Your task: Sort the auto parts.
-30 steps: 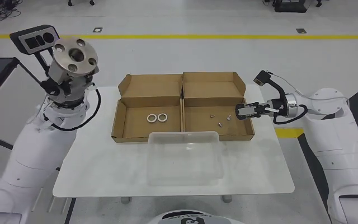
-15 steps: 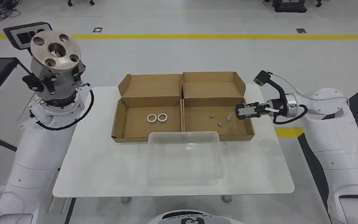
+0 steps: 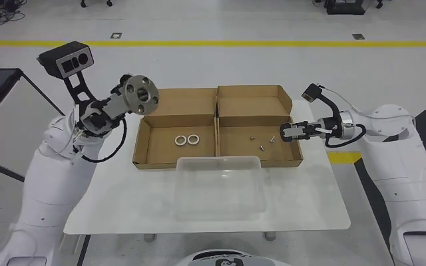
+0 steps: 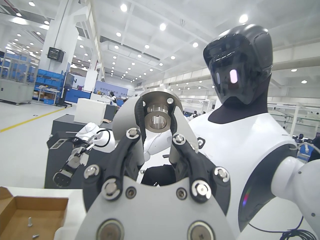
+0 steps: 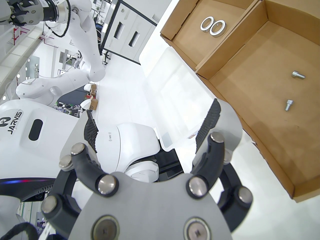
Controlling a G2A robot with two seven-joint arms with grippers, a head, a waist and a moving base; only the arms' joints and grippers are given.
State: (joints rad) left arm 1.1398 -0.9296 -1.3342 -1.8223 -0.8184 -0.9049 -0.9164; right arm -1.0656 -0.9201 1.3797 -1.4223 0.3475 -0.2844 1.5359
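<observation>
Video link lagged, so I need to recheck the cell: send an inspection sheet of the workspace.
Surface: white table carrying left box, right box, clear tray.
Job's things: two rings in left box; small bolts in right box; metal hub in left gripper.
Clutter: nothing seen.
Grippers: left gripper shut on metal hub, high by left box's flap; right gripper open at right box's edge.
Cables: black cable looped at each wrist.
Surroundings: yellow floor line behind table.
</observation>
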